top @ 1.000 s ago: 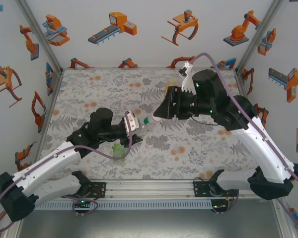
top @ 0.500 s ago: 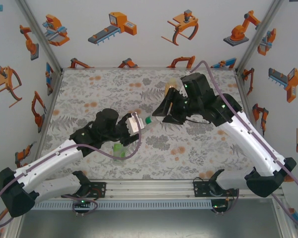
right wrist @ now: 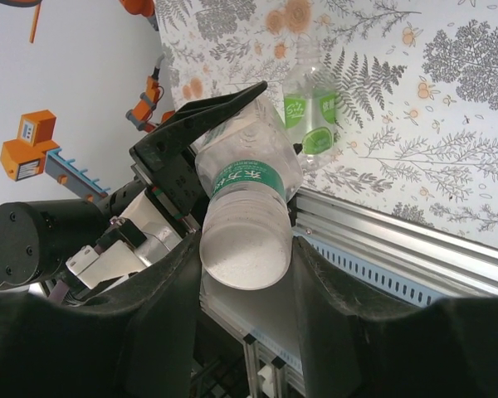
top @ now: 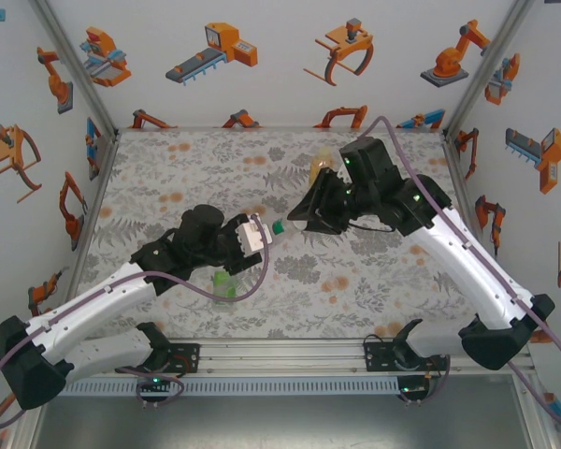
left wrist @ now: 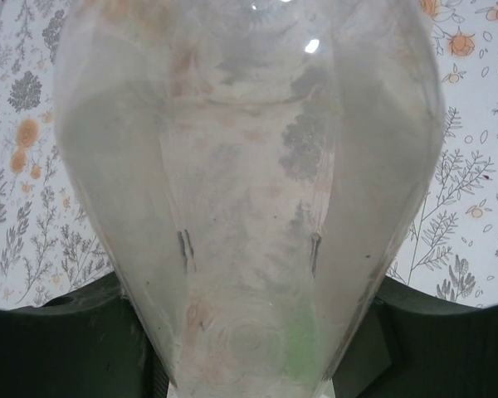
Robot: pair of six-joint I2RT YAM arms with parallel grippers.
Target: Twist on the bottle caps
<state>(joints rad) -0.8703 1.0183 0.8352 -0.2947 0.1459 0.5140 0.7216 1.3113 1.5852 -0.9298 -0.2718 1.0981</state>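
Jaws narrowed: right gripper (top: 294,221) around clear bottle (right wrist: 241,184).

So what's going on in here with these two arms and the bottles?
The left tool holds a clear bottle sideways above the table. The right tool has its fingers either side of the bottle's free end; whether they grip it yet is unclear. A green bottle stands near the arms, and an amber bottle sits farther back.
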